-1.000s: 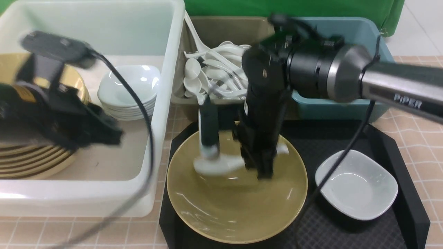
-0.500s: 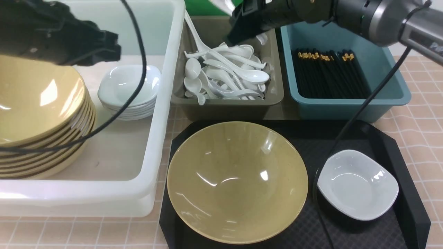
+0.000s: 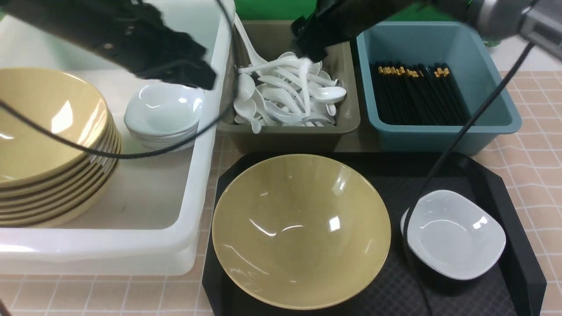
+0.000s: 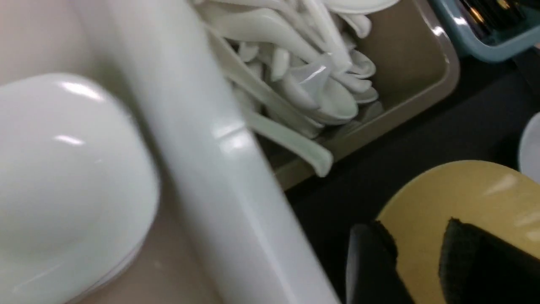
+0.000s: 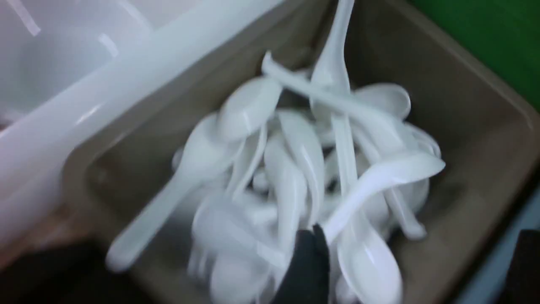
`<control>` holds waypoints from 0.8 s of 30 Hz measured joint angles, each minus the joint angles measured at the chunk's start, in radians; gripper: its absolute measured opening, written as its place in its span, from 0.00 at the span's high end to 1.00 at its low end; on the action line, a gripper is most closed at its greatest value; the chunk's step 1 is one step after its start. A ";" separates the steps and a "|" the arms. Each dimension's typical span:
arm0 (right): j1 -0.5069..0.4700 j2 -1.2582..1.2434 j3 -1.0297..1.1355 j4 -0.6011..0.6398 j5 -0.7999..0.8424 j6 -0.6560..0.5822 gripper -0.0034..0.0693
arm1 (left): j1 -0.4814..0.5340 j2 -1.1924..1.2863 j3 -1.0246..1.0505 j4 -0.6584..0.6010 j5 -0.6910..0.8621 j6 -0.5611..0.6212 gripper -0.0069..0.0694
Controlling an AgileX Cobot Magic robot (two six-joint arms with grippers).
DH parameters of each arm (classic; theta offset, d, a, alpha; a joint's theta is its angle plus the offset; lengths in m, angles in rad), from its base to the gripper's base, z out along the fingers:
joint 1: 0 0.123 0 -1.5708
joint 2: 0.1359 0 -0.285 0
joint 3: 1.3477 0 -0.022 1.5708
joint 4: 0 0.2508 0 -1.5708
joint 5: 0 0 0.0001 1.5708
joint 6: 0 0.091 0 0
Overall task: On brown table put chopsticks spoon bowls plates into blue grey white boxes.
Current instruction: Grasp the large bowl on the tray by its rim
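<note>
My right gripper [image 3: 309, 50] hangs open over the grey box [image 3: 285, 138]. Its fingers [image 5: 303, 266] stand wide apart above the pile of white spoons [image 5: 295, 169], and one blurred spoon [image 3: 304, 83] lies on top of the pile. My left gripper [image 4: 415, 253] is open and empty over the right wall of the white box [image 3: 109, 250]. That box holds stacked tan bowls [image 3: 48, 145] and white plates [image 3: 162, 112]. Black chopsticks [image 3: 417, 92] fill the blue box [image 3: 439, 136]. One bowl [image 3: 300, 230] and one plate [image 3: 454, 235] sit on the black tray.
The black tray [image 3: 518, 245] with raised edges lies on the brown table [image 3: 535, 145] in front of the grey and blue boxes. Cables from both arms droop across the white box and the tray. A green backdrop [image 3: 272, 8] stands behind the boxes.
My right gripper lifted a spoon out of the tray's bowl, carried it over the grey box and opened; the spoon now lies on the pile. My left arm swung right and its jaws opened.
</note>
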 joint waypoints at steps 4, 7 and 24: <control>0.000 -0.099 -0.023 0.000 0.266 -0.069 0.19 | -0.145 0.062 -0.035 0.093 0.015 -0.027 0.37; 0.000 -0.180 0.027 -0.002 0.309 -0.049 0.25 | -0.236 0.132 -0.039 0.194 0.028 -0.036 0.29; 0.000 -0.511 0.371 -0.004 0.330 -0.043 0.51 | -0.407 0.266 -0.040 0.710 -0.036 -0.330 0.26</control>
